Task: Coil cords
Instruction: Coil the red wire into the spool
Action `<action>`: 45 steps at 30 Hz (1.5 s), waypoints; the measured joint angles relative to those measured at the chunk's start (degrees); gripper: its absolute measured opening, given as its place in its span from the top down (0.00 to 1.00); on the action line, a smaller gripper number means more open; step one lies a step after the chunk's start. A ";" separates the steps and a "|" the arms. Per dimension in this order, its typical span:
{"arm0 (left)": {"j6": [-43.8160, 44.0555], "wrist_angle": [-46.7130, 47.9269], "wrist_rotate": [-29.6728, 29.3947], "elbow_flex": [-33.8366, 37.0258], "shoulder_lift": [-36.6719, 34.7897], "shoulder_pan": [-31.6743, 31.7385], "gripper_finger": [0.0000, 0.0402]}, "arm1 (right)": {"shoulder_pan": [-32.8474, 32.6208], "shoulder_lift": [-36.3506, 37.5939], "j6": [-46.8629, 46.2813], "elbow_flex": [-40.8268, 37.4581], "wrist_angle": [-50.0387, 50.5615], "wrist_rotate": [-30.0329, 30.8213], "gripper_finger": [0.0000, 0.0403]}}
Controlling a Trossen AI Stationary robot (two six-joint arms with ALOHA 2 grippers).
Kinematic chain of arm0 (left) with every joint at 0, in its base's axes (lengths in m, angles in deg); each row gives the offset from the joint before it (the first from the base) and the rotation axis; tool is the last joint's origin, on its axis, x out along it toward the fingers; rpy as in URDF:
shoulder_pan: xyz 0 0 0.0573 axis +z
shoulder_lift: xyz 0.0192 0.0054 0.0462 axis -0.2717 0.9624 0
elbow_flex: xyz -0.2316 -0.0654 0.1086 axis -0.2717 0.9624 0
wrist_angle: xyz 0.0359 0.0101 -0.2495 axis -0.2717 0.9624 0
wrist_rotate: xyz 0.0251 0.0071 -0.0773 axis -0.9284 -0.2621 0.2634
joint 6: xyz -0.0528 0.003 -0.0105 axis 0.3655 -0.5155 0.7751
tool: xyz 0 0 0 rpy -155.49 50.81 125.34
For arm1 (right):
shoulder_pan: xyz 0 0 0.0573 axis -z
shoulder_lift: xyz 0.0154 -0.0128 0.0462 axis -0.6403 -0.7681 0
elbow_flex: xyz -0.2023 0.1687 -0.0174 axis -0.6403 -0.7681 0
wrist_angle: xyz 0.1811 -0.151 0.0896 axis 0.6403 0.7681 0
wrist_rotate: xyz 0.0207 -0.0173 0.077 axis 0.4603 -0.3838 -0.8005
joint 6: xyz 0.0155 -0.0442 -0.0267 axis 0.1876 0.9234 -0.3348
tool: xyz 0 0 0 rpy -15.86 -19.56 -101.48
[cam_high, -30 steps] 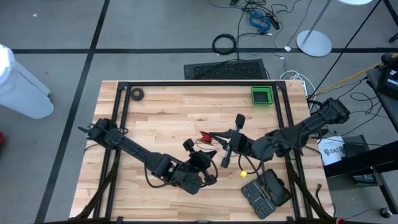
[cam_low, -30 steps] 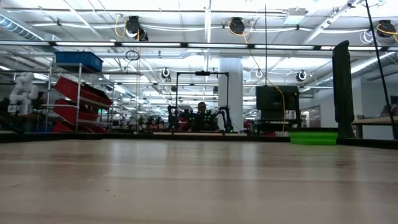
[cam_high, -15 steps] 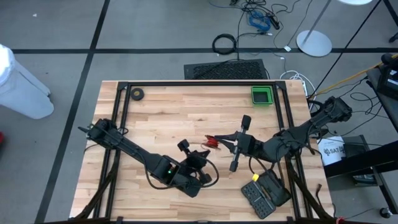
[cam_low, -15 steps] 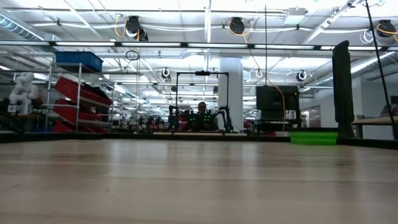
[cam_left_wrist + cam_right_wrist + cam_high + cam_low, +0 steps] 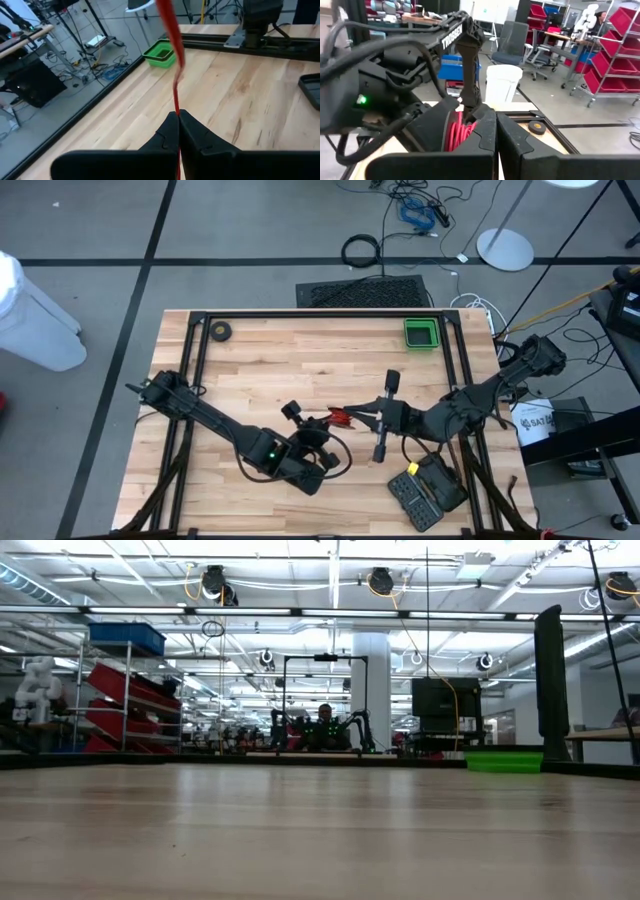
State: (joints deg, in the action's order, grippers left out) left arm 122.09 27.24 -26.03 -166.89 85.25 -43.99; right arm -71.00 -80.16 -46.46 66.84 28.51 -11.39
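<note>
High view shows both arms meeting near the middle of the wooden table (image 5: 260,355). The left gripper (image 5: 312,428) is well above the table, near its middle. The right gripper (image 5: 372,414) reaches in from the other side, and they face each other very close.

The red cord (image 5: 338,418) sits between them. In the left wrist view, the left gripper (image 5: 178,131) has its two fingers squeezed tight on the red cord (image 5: 173,60), which runs up and away like a pulled string. I think it holds on so the cord stays straight and does not flop.

In the right wrist view, the right gripper (image 5: 495,145) has its fingers pressed together, and a bunch of red loops (image 5: 458,131) sits right by them. It looks like the loops are held there so they do not fall apart, but I cannot be sure they are pinched.

A green bin (image 5: 421,333) and a small black roll (image 5: 219,331) wait at the far edge, out of the way.
</note>
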 joint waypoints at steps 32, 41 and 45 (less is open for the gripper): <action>-7.68 -5.76 11.21 -0.07 -4.33 1.39 1.00 | 0.49 -0.02 -4.46 0.00 3.41 -8.50 1.00; -14.81 -15.62 18.51 -0.07 -4.11 2.52 1.00 | 0.48 0.00 -3.76 0.00 2.23 -8.23 1.00; -15.01 -16.31 18.53 -0.07 -4.11 2.51 1.00 | 0.46 0.00 -3.25 0.00 2.25 -5.19 1.00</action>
State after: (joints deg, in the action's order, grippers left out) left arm 107.09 10.93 -7.49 -166.96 81.14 -41.48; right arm -70.54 -80.16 -49.70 66.84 30.76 -16.58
